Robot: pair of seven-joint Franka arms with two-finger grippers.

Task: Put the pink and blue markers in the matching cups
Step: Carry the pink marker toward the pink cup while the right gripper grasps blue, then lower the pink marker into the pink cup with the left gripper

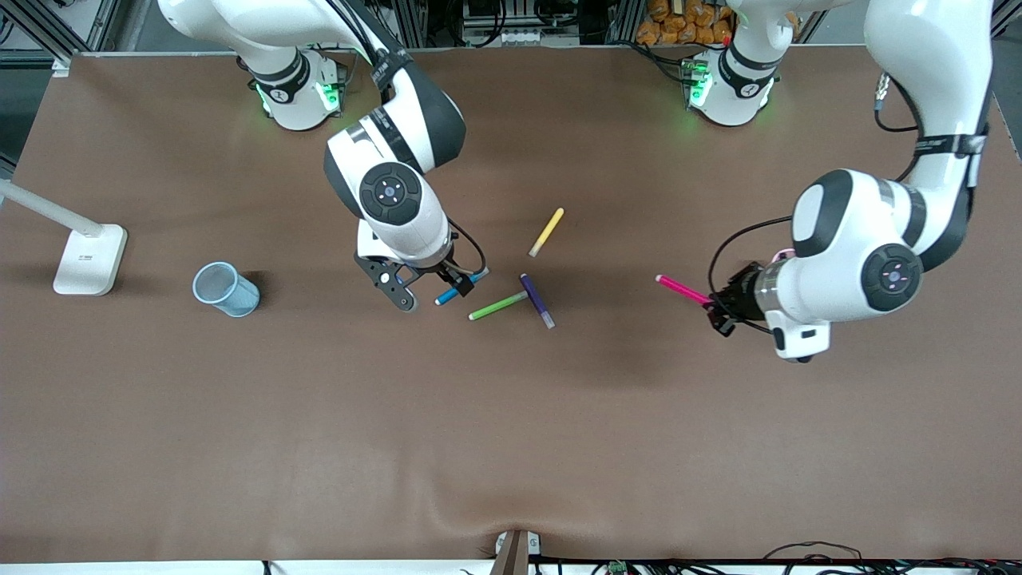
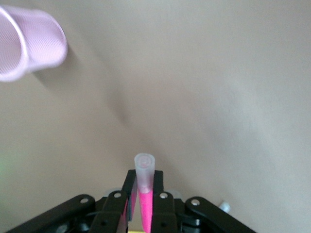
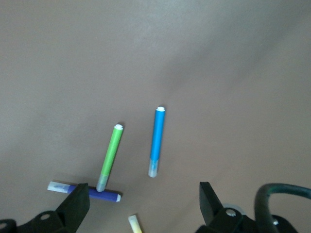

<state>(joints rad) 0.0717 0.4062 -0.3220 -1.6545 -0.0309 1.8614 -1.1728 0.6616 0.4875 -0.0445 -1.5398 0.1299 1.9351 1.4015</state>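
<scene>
**Left gripper clamped on pink marker; right gripper spread above blue marker**

I found the left gripper (image 1: 722,311) in the air over the brown table (image 1: 511,431) toward the left arm's end, its fingers (image 2: 159,196) pressed onto the pink marker (image 1: 683,290). In the left wrist view the marker's pale cap (image 2: 145,172) stuck out just past the fingertips, while in the front view the pink barrel ran out from the gripper toward the table's middle. The pink cup (image 2: 30,46) showed only in the left wrist view, standing upright on the table surface; I could not place it in the front view.

The right gripper (image 1: 427,289) I logged with its fingers (image 3: 210,201) spread wide, holding nothing. It hung over the blue marker (image 3: 156,141), which lay flat on the table near its middle and lined up with the gap between the two fingers. Neither finger touched it.

The blue cup (image 1: 225,289) stood toward the right arm's end of the table, well apart from the markers. The green marker (image 1: 498,306) lay with one end touching the purple marker (image 1: 536,300). The yellow marker (image 1: 547,231) lay nearer the robots' edge, apart from both.
</scene>
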